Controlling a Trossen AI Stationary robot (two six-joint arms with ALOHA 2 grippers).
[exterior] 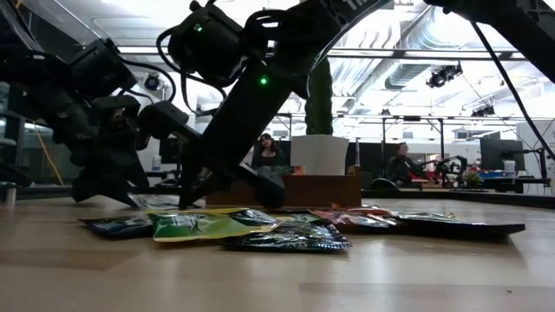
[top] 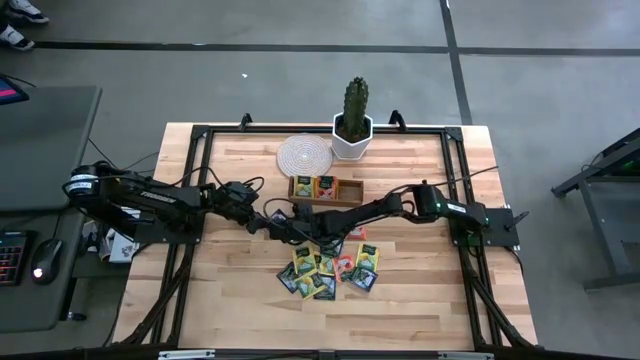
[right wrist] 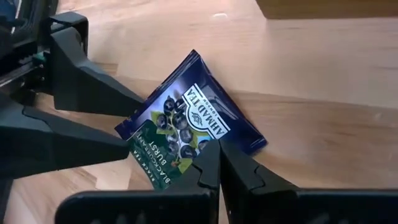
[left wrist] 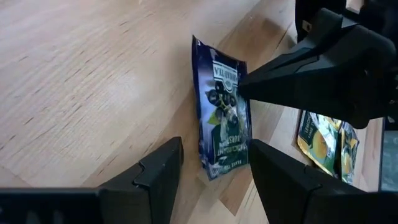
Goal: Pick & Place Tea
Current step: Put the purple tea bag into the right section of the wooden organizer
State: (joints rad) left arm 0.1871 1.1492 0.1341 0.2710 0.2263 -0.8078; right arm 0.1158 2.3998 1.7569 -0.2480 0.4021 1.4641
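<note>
A dark blue tea packet (right wrist: 186,121) with a berry picture sits between my two grippers near the table's middle, left of the wooden tray (top: 345,200). My right gripper (right wrist: 219,149) is shut on it. My left gripper (left wrist: 216,149) is open, one finger on either side of the packet's (left wrist: 221,118) opposite end; I cannot tell if they touch it. Several more packets, yellow, green, orange-red and dark, lie in a loose pile (top: 330,268) nearer the table's front edge. One yellow and one orange-red packet sit in the tray. My right gripper pinches the dark blue packet between its two fingers at the edge by the printed label's foot (right wrist: 202,140), about midway along that side. The fingers (left wrist: 273,71) reach in from the table's right, slanting down. The packet is tilted; I cannot tell whether its lower end touches the wood.
A white pot with a cactus (top: 352,128) and a round woven coaster (top: 303,155) stand at the far edge behind the tray. The black table frame (top: 195,180) runs along both sides. Bare wood lies left of the grippers and along the front edge.
</note>
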